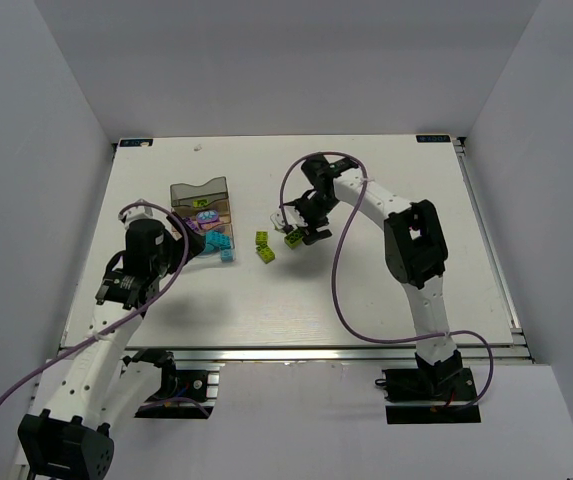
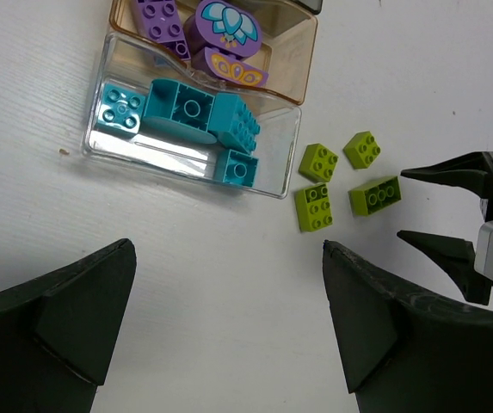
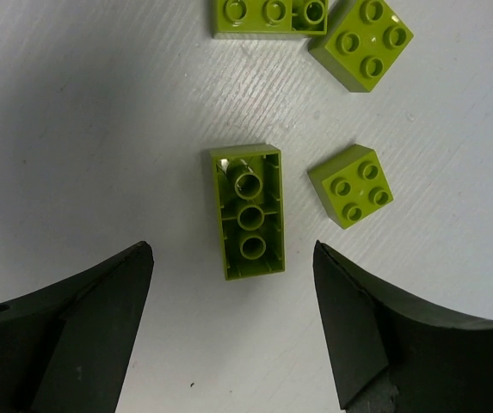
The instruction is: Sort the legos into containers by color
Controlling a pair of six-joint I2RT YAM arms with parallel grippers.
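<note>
Right wrist view first: the right gripper point(image 3: 233, 258) is spread wide with nothing in it. An upside-down lime brick point(image 3: 248, 211) lies flat on the table point(image 3: 83, 129), right in the gap between its fingers. There's daylight on both sides, so neither finger touches it. Just past the tip of the right-hand finger sits a small square lime brick point(image 3: 351, 185), studs up. Further out beyond the tips, two more lime bricks point(image 3: 362, 43) look like they're touching each other at the edge of the shot.

Left wrist view: the left gripper point(image 2: 229, 249) is wide open too, and empty, pointing down at the table. Ahead of it, a bit toward its left finger, is the clear tray point(image 2: 272, 185) with the teal bricks point(image 2: 194, 107) piled inside. Joined on beyond that is the amber tray point(image 2: 302, 43), holding the purple pieces point(image 2: 164, 17). The four lime ones lie loose ahead of its right finger, beside the clear tray and not in any compartment.

From the top camera, the smoky grey tray point(image 1: 198, 190) is the end of the row farthest from the left gripper.
</note>
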